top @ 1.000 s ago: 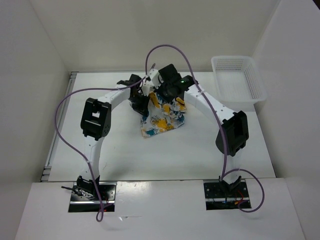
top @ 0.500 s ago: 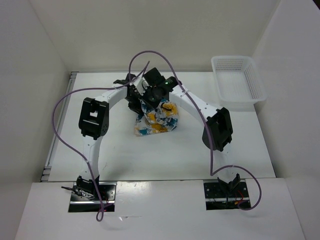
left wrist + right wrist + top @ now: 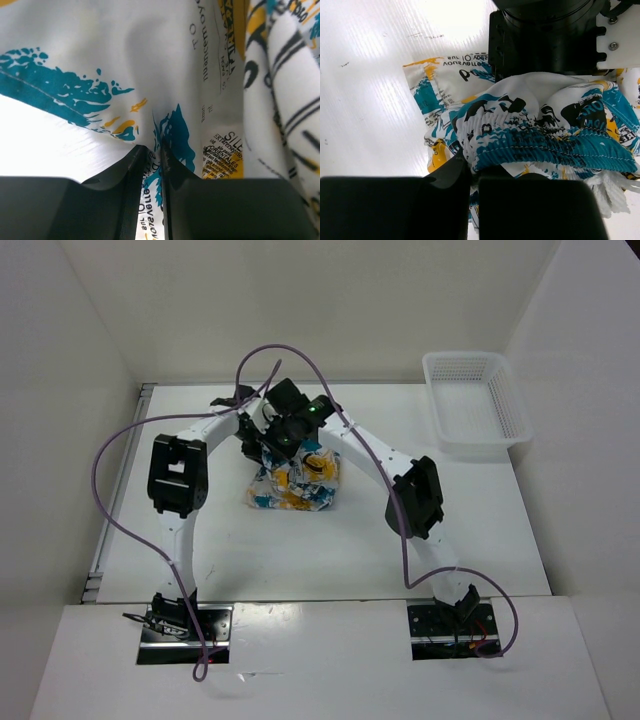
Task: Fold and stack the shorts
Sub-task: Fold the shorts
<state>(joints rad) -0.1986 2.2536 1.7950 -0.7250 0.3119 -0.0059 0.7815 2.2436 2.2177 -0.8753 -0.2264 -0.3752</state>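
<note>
The shorts (image 3: 292, 485), white cloth with teal, yellow and black print, hang bunched over the middle of the table. Both grippers meet at their top edge. My left gripper (image 3: 256, 435) is shut on a fold of the shorts (image 3: 165, 75); a strip of printed cloth runs between its black fingers (image 3: 131, 170). My right gripper (image 3: 283, 443) is shut on the gathered teal waistband of the shorts (image 3: 545, 145), which bulges above its fingers (image 3: 455, 175). The left arm's black wrist shows behind the cloth in the right wrist view.
A white mesh basket (image 3: 476, 403) stands at the table's far right. White walls close the table on three sides. Purple cables loop above both arms. A metal rail (image 3: 118, 490) runs along the left edge.
Both grippers have carried the shorts to the left across the table, and the hanging cloth has swung with them. Both grips have stayed the same.
</note>
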